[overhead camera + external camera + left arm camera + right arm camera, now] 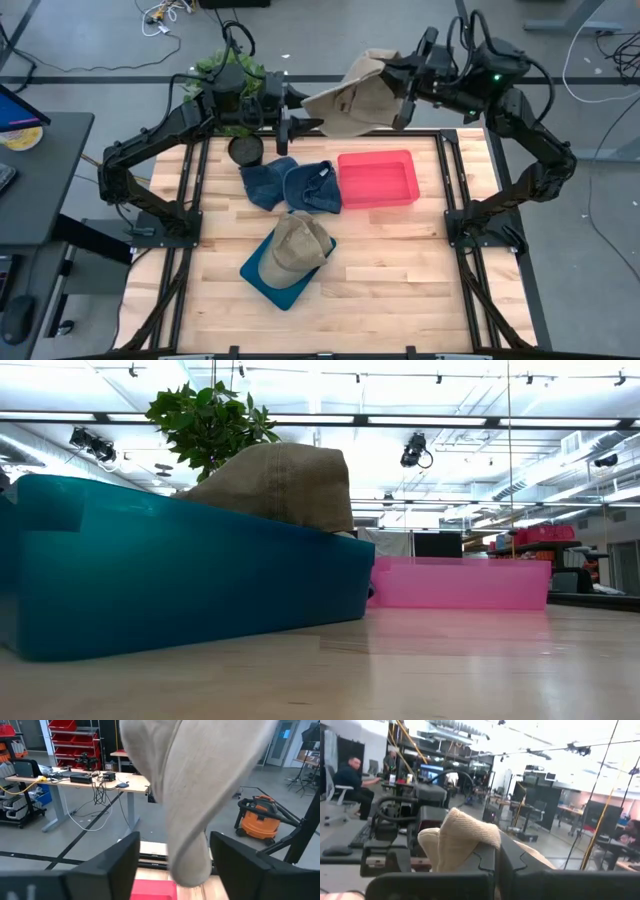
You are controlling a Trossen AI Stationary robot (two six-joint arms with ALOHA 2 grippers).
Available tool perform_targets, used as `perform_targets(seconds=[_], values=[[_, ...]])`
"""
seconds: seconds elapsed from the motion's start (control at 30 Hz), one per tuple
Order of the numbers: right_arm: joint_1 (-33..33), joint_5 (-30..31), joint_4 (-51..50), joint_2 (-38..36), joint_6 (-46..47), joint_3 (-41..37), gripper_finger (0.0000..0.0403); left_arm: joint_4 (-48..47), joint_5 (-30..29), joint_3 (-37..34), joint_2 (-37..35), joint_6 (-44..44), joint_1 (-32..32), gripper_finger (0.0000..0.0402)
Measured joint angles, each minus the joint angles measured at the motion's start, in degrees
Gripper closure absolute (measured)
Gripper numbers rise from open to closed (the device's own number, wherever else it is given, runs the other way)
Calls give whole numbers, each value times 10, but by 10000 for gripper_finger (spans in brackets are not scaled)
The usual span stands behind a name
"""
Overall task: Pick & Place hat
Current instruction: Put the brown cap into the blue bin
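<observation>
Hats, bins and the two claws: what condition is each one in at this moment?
Beige hat: lifted above the table's far edge.
Right gripper: shut on beige hat.
Left gripper: open around the brim.
Tan cap: resting in teal bin.
Blue caps: lying on table.
Pink bin: empty.

No readable text, label or number appears anywhere.

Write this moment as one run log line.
right gripper: shut on beige hat, held aloft | left gripper: open around its brim | red tray: empty
</observation>
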Motion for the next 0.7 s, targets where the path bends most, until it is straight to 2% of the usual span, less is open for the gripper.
perform_targets(seconds=[0.2, 0.5, 0.7], values=[[1, -10, -5, 0, 10, 0, 403, 3, -1, 0, 0, 4, 0, 235], [2, -10, -8, 0, 8, 0, 403, 3, -2, 0, 0, 30, -1, 384], [2, -10, -10, 0, 21, 0, 399, 3, -2, 0, 0, 42, -3, 381]])
